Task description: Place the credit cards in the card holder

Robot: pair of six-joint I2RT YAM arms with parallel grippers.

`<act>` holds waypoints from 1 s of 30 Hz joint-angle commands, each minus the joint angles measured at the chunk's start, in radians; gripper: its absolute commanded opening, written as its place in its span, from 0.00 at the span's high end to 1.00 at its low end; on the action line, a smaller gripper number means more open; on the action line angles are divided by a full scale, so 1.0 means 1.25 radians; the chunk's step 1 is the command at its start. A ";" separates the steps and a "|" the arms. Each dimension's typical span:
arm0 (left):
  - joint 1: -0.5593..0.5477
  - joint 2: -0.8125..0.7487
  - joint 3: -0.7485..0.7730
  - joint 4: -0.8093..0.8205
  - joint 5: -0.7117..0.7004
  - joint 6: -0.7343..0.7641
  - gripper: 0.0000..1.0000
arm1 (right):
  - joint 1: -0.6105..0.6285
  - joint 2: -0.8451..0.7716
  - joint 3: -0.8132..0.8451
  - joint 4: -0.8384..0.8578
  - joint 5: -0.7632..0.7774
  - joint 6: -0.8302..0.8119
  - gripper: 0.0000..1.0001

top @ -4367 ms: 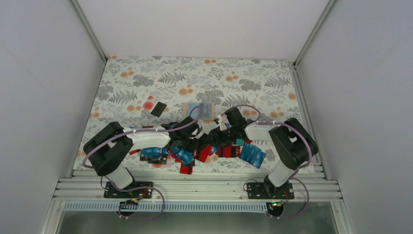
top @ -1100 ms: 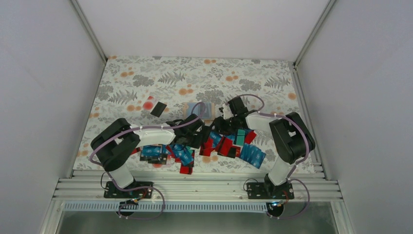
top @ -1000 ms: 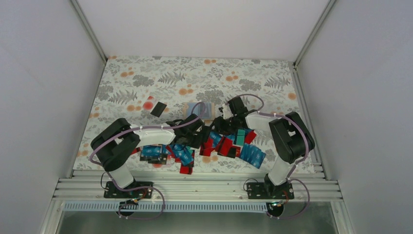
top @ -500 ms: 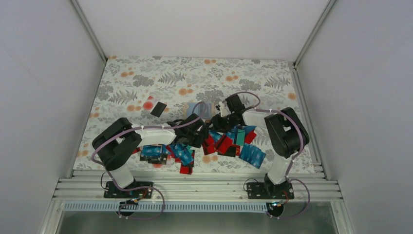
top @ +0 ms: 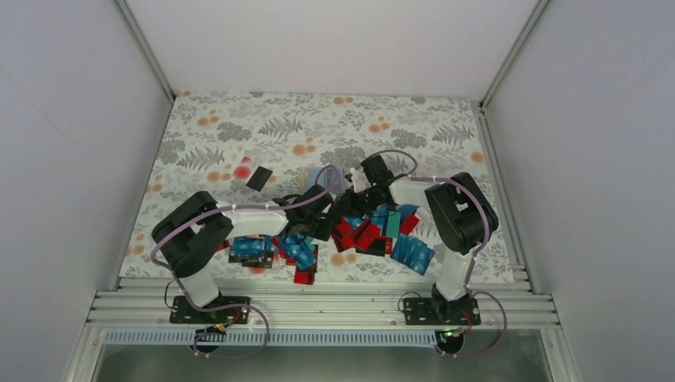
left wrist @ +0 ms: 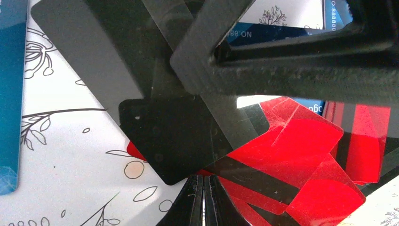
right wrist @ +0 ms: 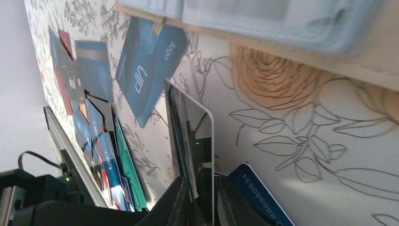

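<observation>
- The credit cards point(top: 362, 235) lie in a loose overlapping heap on the floral cloth point(top: 239, 127) between the two arms. They are mostly blue and red, with some black and a few teal.
- The card holder point(top: 336, 177) is a pale squarish pouch just beyond the heap. From the right wrist it point(right wrist: 282, 19) fills the top edge of the view.
- The right gripper point(right wrist: 200, 188) is closing on a card point(right wrist: 190, 125), which stands on its edge between the fingers, just short of the holder. No print on it can be read.
- A blue card point(right wrist: 146, 75) flat on the cloth beside it shows light print that looks like "UP" and the word "logo".
- Another blue card point(right wrist: 256, 193) by the right gripper shows a row of 8s.
- The left gripper point(left wrist: 203, 190) has its fingertips pressed together at the edge of a plain black card point(left wrist: 183, 136). I cannot tell whether anything is pinched between them.
- That black card overlaps several red cards point(left wrist: 291, 150) with black stripes.
- Behind the black frame, a blue strip point(left wrist: 254, 34) reads "NO 88" before it is cut off.
</observation>
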 commanded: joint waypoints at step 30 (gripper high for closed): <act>0.204 -0.375 -0.127 0.077 0.141 0.088 0.60 | -0.004 -0.232 -0.076 0.052 -0.108 -0.147 0.96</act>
